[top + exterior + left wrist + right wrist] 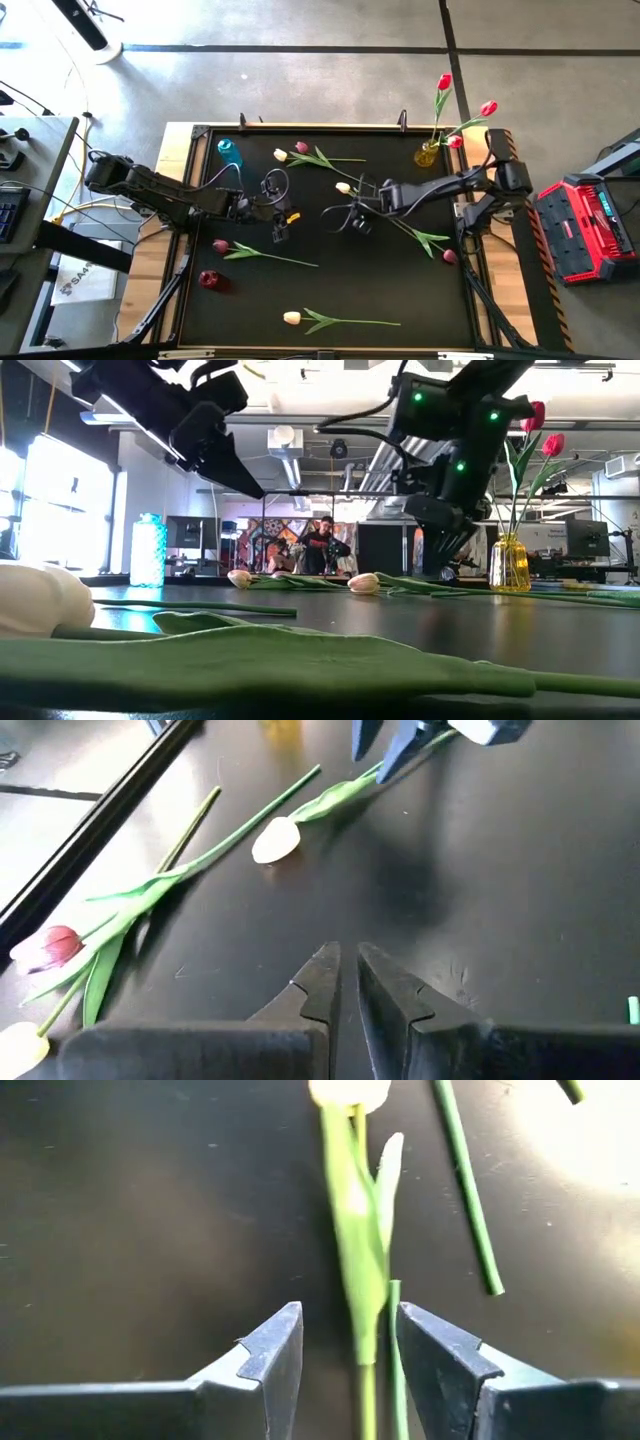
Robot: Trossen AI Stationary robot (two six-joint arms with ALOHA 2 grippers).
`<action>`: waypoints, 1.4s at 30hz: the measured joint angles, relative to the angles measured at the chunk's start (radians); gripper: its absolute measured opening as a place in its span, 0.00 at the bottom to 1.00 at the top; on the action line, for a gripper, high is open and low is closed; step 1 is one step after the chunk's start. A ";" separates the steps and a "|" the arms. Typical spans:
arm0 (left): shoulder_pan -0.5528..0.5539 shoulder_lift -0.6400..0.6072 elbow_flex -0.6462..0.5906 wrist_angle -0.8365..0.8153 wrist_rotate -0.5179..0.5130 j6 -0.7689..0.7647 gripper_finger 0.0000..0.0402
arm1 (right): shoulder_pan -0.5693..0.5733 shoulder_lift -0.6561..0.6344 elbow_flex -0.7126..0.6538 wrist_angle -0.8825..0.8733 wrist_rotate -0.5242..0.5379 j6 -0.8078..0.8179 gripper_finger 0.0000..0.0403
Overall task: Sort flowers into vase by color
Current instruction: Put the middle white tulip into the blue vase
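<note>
Right gripper [345, 1360]: two dark, wedge-shaped fingers, parted, straddling the thin green stem and long blade-like leaf of a cream tulip [348, 1092] that lies flat on the matte black tabletop [400, 290]; the pads stand either side of the stem and do not visibly clamp it. The cream head lies straight ahead of the fingertips. A second bare green stem [465, 1190] lies just beside it. The right arm reaches in low from the table's edge, wrist bent down toward the mat.

Left gripper [345, 985]: angular black fingers nearly together, holding nothing, raised above the mat. Ahead of it lie the same cream tulip and, off to one side, a pink-maroon tulip [50, 948].

Behind the right gripper, a small yellow glass vase [427, 154] holds three red tulips [444, 82] upright. Other tulips lie scattered on the mat.
</note>
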 joint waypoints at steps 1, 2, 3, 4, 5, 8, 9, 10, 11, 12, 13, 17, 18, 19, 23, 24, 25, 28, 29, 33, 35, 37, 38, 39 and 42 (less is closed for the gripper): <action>0.000 0.000 0.000 -0.003 0.000 0.000 0.06 | -0.010 0.000 0.000 0.000 -0.004 -0.007 0.37; 0.000 0.000 0.000 -0.006 0.000 0.000 0.06 | -0.021 0.002 0.000 0.004 -0.006 -0.013 0.37; 0.000 0.000 0.000 -0.010 0.000 -0.003 0.06 | -0.030 0.006 0.000 0.009 -0.009 -0.023 0.37; 0.000 0.000 0.000 -0.015 0.000 -0.005 0.06 | -0.039 0.011 0.000 0.008 -0.020 -0.033 0.37; 0.000 0.000 0.000 -0.020 -0.001 -0.006 0.06 | -0.047 0.017 0.000 0.006 -0.025 -0.041 0.37; -0.001 0.000 0.000 -0.021 -0.001 -0.008 0.06 | -0.067 0.037 0.000 0.015 -0.040 -0.061 0.37; -0.001 0.000 0.000 -0.021 -0.001 -0.008 0.06 | -0.072 0.045 0.000 0.017 -0.043 -0.065 0.37; -0.001 0.000 0.000 -0.021 -0.002 -0.008 0.06 | -0.077 0.053 0.000 0.018 -0.043 -0.065 0.37; -0.001 0.000 0.000 -0.021 -0.004 -0.008 0.06 | -0.080 0.058 0.000 0.019 -0.041 -0.065 0.37; -0.001 0.000 0.000 -0.020 -0.005 -0.008 0.06 | -0.083 0.061 0.000 0.021 -0.039 -0.065 0.37; -0.001 0.000 0.000 -0.021 -0.005 -0.008 0.06 | -0.084 0.064 0.000 0.026 -0.037 -0.065 0.36; -0.001 0.000 0.000 -0.021 -0.005 -0.008 0.06 | -0.084 0.065 0.000 0.047 -0.037 -0.072 0.29; -0.001 0.000 0.000 -0.021 -0.005 -0.008 0.06 | -0.083 0.065 0.000 0.048 -0.037 -0.073 0.26; -0.001 0.001 0.000 -0.021 -0.005 -0.010 0.06 | -0.083 0.065 0.000 0.046 -0.040 -0.075 0.23; -0.001 0.019 0.000 -0.019 -0.005 -0.028 0.06 | -0.083 0.065 0.000 0.046 -0.071 -0.090 0.09; -0.001 0.028 0.000 -0.014 -0.006 -0.034 0.06 | -0.083 0.065 0.000 0.046 -0.071 -0.091 0.05; -0.001 0.039 0.000 -0.011 -0.005 -0.036 0.06 | -0.083 0.065 0.000 0.046 -0.071 -0.092 0.03; -0.001 0.082 0.000 0.009 -0.005 -0.054 0.06 | -0.083 0.065 0.000 0.046 -0.054 -0.086 0.02; -0.001 0.100 0.000 0.020 -0.005 -0.058 0.06 | -0.081 0.064 0.000 0.047 -0.047 -0.081 0.02; -0.001 0.174 0.000 0.085 -0.005 -0.059 0.06 | -0.069 0.042 0.000 0.061 -0.019 -0.065 0.01; 0.000 0.212 0.000 0.130 -0.005 -0.056 0.06 | -0.063 0.020 0.000 0.083 -0.018 -0.064 0.01; 0.000 0.242 0.000 0.165 -0.004 -0.049 0.06 | -0.054 -0.009 0.000 0.122 -0.015 -0.067 0.01; 0.001 0.256 -0.001 0.182 -0.005 -0.045 0.06 | -0.049 -0.028 0.000 0.146 -0.012 -0.073 0.00; 0.002 0.268 -0.001 0.204 -0.004 -0.040 0.06 | -0.043 -0.047 0.000 0.169 -0.006 -0.085 0.00; 0.012 0.287 -0.001 0.242 -0.004 -0.031 0.06 | -0.024 -0.110 0.000 0.248 0.027 -0.108 0.00</action>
